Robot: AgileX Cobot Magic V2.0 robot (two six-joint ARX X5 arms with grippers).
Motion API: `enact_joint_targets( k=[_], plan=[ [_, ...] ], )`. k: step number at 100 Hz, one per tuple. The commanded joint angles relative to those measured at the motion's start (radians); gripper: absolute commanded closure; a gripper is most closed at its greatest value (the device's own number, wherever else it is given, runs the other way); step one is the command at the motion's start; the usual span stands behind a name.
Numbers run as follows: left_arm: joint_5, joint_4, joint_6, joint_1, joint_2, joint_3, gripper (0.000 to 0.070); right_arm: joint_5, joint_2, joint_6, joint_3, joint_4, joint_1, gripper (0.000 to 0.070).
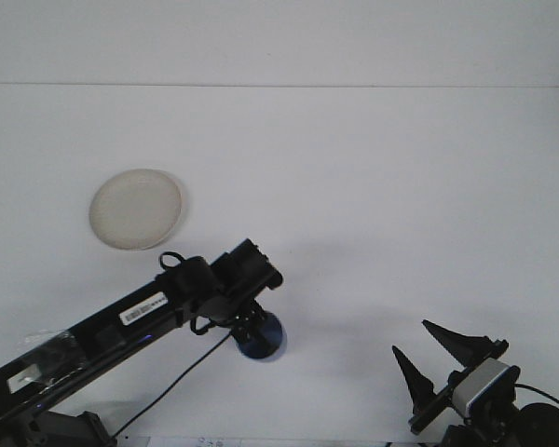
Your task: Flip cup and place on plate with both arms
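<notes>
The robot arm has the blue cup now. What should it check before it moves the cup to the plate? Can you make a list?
1. Left gripper on the blue cup: cannot tell, the wrist hides the fingers.
2. Cup off the table: cannot tell from this one view.
3. Plate bare and ready: ok, nothing lies on it.
4. Way from cup to plate free: ok, only bare table between them.
5. Right gripper out of the way: ok, open, low at the right.
6. Cup turned right way up: cannot tell.

White label on the left arm (121,321), print too small to read.
</notes>
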Motion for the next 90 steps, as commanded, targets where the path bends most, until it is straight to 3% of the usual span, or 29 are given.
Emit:
enact_joint_targets(
  k=[1,24,48,90],
  plan=[
    [-0.038,-0.018,0.055,0.051,-0.04,0.066,0.0691,0.002,0.004,-0.003,0.007,0.008,0.009,0.0267],
    [-0.126,-0.041,0.153,0.408,-0.095,0.182,0.0691,0.002,0.004,-0.003,0.007,0.008,0.009,0.0267],
    [-0.124,0.077,0.152,0.761,0.018,0.192,0.0691,0.001,0.004,0.014,0.007,0.008,0.009,0.0267],
    [-0.124,0.223,0.145,0.898,0.313,0.202,0.069,0.001,0.004,0.03,0.007,-0.034,0.009,0.0267]
  ],
)
